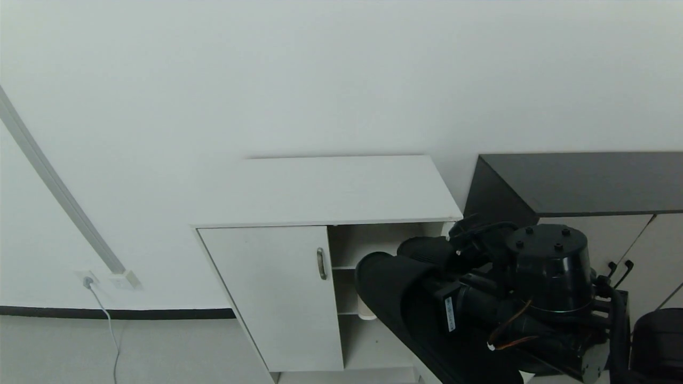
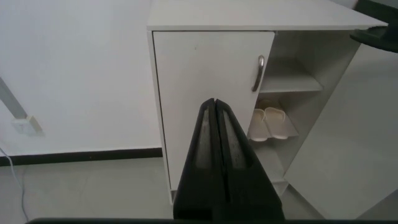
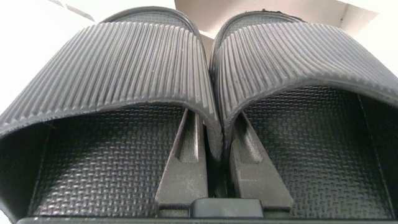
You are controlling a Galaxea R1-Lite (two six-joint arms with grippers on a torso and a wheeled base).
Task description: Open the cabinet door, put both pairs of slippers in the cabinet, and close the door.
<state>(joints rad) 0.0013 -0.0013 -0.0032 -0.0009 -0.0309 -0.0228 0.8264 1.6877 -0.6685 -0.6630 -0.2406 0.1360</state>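
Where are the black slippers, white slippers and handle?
Black ribbed slippers (image 3: 124, 68): right wrist view, one strap.
Cream slippers (image 2: 280, 122): left wrist view, one footbed.
Silver metal door handle (image 2: 259, 73): left wrist view, its middle.

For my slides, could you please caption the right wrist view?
Right gripper pinches the pair of black slippers by their adjoining walls, one finger inside each.

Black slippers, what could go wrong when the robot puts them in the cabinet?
The right tool pinches the black slippers only by their inner sides, so one might slip out. The white slippers already lie inside the cabinet; the black pair could knock them. The wide pair might also catch on the shut door.
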